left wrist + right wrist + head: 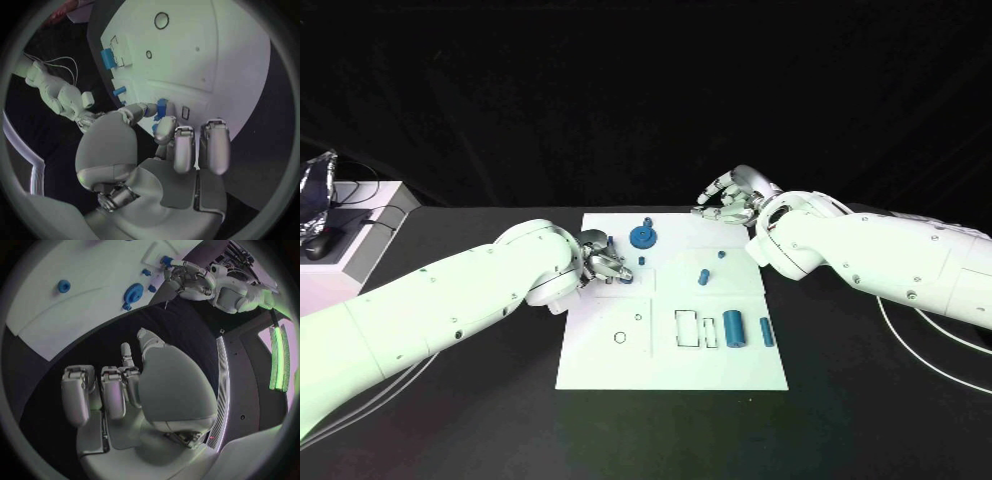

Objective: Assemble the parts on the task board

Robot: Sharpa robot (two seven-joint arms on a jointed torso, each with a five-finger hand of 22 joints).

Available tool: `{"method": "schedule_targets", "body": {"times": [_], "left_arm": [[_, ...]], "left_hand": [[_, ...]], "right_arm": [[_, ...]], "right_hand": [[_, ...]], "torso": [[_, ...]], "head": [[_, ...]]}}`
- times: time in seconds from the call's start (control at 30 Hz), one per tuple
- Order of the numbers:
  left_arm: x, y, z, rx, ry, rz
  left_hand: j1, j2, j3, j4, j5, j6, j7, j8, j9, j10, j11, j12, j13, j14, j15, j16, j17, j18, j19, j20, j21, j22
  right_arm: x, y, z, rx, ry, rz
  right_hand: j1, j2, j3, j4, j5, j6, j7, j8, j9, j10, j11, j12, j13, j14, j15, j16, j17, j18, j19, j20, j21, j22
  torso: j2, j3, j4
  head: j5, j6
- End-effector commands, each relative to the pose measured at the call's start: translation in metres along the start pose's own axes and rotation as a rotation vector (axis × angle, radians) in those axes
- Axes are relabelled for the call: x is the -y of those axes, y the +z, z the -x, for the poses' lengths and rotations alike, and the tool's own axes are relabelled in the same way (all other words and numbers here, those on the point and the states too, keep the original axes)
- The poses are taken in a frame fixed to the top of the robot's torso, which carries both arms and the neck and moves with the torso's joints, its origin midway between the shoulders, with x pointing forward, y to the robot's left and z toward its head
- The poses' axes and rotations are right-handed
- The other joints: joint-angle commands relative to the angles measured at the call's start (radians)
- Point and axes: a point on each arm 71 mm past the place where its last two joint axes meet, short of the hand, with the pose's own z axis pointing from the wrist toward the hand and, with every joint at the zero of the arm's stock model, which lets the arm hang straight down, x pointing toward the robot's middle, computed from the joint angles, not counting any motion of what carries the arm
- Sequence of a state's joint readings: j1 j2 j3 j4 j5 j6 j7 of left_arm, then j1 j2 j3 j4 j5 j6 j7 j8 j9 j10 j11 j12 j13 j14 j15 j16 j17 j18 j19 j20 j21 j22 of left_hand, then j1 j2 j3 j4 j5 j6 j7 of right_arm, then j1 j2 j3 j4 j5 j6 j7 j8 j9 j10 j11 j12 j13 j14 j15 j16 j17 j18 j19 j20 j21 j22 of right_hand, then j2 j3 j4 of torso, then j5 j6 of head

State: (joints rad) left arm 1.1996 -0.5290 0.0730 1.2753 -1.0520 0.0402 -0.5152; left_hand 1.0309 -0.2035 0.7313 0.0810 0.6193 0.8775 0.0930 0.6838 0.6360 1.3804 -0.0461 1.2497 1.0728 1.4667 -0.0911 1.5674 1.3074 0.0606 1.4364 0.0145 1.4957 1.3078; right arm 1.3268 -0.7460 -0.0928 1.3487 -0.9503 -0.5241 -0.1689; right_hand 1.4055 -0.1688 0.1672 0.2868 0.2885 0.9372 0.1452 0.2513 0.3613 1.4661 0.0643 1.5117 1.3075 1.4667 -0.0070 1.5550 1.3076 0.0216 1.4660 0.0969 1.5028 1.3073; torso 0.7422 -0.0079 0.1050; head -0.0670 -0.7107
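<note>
On the black table (473, 420) the task board (672, 362) lies; left hand (606, 259) fingers pinch a blue part (161, 106), right hand (730, 198) fingers spread, empty.

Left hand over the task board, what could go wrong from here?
The left hand pinches a small blue part at its fingertips only, so the part may slip or tilt before seating. Its fingers hang close to the blue gear and could knock it. The right hand waits at the task board far edge, near any crossing move.

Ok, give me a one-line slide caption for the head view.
Left hand works a small blue part at the white task board's left edge while the right hand hovers, holding nothing, past its far corner.
</note>
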Motion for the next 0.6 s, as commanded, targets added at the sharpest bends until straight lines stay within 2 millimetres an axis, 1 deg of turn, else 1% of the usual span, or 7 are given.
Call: {"method": "schedule_targets", "body": {"times": [0.03, 0.4, 0.6], "left_arm": [[0.0013, -0.0001, -0.0025, -0.025, 0.04, -0.004], [0.0013, 0.0004, -0.0017, -0.01, 0.061, 0.002], [0.0013, 0.0012, -0.0008, 0.001, 0.064, 0.004]], "left_hand": [[0.001, 0.015, 0.097, -0.101, -0.006, 0.076, -0.069, 0.029, 0.214, 0.003, -0.002, -0.004, -0.002, 0.104, -0.008, 0.003, 0.263, -0.015, 0.005, 0.001, 0.004, 0.06], [0.002, 0.017, 0.096, -0.1, -0.007, 0.076, -0.07, 0.028, 0.214, 0.002, -0.002, -0.008, -0.008, 0.104, -0.008, 0.003, 0.263, -0.015, 0.004, 0.001, 0.003, 0.058], [0.003, 0.02, 0.094, -0.099, -0.008, 0.077, -0.07, 0.028, 0.214, 0.003, -0.003, -0.007, -0.006, 0.104, -0.009, 0.003, 0.263, -0.015, 0.004, 0.001, 0.003, 0.058]], "right_arm": [[-0.0012, -0.0003, -0.0004, -0.001, -0.009, 0.016], [-0.0006, -0.0005, 0.0002, 0.001, -0.009, 0.015], [-0.0007, -0.0007, 0.0003, 0.001, -0.009, 0.015]], "right_hand": [[-0.005, -0.004, 0.006, -0.001, 0.002, -0.009, 0.0, 0.005, 0.001, 0.054, -0.002, -0.002, 0.21, 0.088, -0.002, -0.005, 0.194, -0.003, 0.07, -0.001, -0.004, 0.222], [-0.007, -0.004, 0.008, 0.0, 0.005, -0.009, 0.0, 0.006, 0.003, 0.053, -0.002, -0.003, 0.21, 0.088, -0.002, -0.006, 0.193, -0.003, 0.069, -0.001, -0.006, 0.221], [-0.007, -0.004, 0.008, 0.0, 0.005, -0.009, 0.0, 0.006, 0.003, 0.053, -0.002, -0.003, 0.21, 0.088, -0.002, -0.006, 0.193, -0.003, 0.069, -0.001, -0.006, 0.221]], "torso": [[0.0, 0.0008, -0.0007], [0.0, 0.001, 0.0], [0.0, 0.001, -0.0008]], "head": [[0.002, 0.0], [0.003, -0.003], [0.004, -0.003]]}}
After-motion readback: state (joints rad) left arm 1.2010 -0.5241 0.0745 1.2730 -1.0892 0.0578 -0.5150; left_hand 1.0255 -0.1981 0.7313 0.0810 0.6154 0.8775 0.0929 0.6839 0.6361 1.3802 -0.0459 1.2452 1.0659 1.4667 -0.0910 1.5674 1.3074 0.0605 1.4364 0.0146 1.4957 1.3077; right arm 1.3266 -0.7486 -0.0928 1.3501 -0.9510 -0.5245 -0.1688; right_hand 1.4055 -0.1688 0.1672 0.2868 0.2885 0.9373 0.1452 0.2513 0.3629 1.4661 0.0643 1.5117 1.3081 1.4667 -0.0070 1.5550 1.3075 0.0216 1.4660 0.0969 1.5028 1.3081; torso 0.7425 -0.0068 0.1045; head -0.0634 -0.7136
